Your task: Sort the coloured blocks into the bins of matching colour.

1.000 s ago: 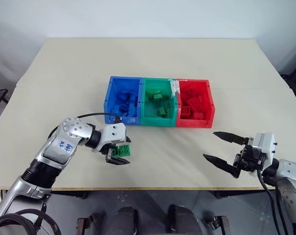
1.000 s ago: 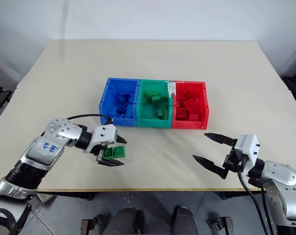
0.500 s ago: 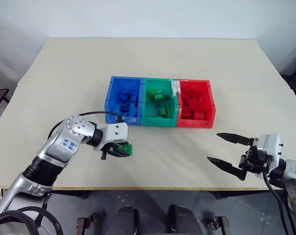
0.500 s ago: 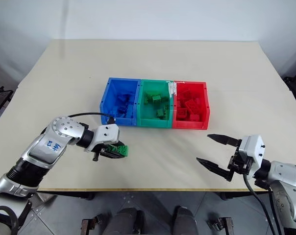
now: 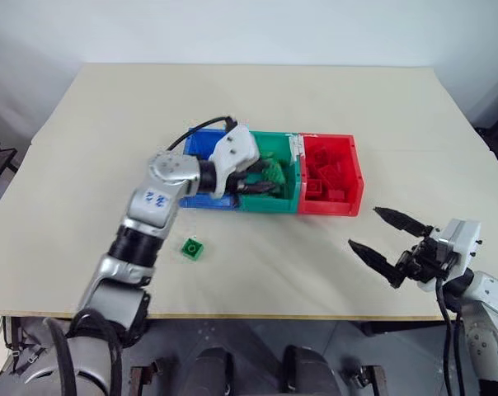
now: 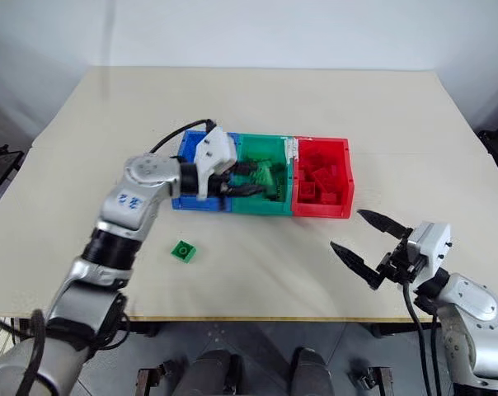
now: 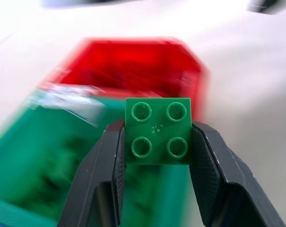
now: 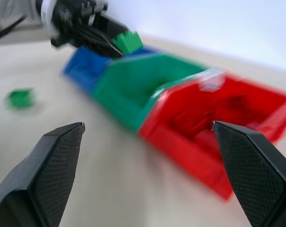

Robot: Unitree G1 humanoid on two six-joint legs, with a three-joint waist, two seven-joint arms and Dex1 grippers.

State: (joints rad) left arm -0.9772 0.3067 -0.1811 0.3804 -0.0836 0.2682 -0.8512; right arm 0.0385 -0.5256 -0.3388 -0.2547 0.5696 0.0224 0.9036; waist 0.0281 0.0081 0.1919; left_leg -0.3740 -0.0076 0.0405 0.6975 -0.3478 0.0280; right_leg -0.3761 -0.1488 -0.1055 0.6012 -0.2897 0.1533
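Observation:
Three joined bins stand mid-table: blue bin (image 5: 191,147), green bin (image 5: 270,203), red bin (image 5: 331,206), each with several blocks of its own colour inside. My left gripper (image 5: 270,177) hovers over the green bin, shut on a green block (image 7: 157,131) with four studs; the same held block (image 8: 128,41) shows in the right wrist view. Another green block (image 5: 192,248) lies loose on the table in front of the blue bin. My right gripper (image 5: 362,226) hangs open and empty near the table's front right, apart from the bins.
The table's front edge (image 5: 257,316) runs just below the loose green block and under my right gripper. A black cable (image 5: 201,128) arcs from my left wrist over the blue bin.
My left gripper closed on a green block, rose and swung right and forward from the table's front left to above the green bin. A second green block stayed on the table. My right gripper barely moved.

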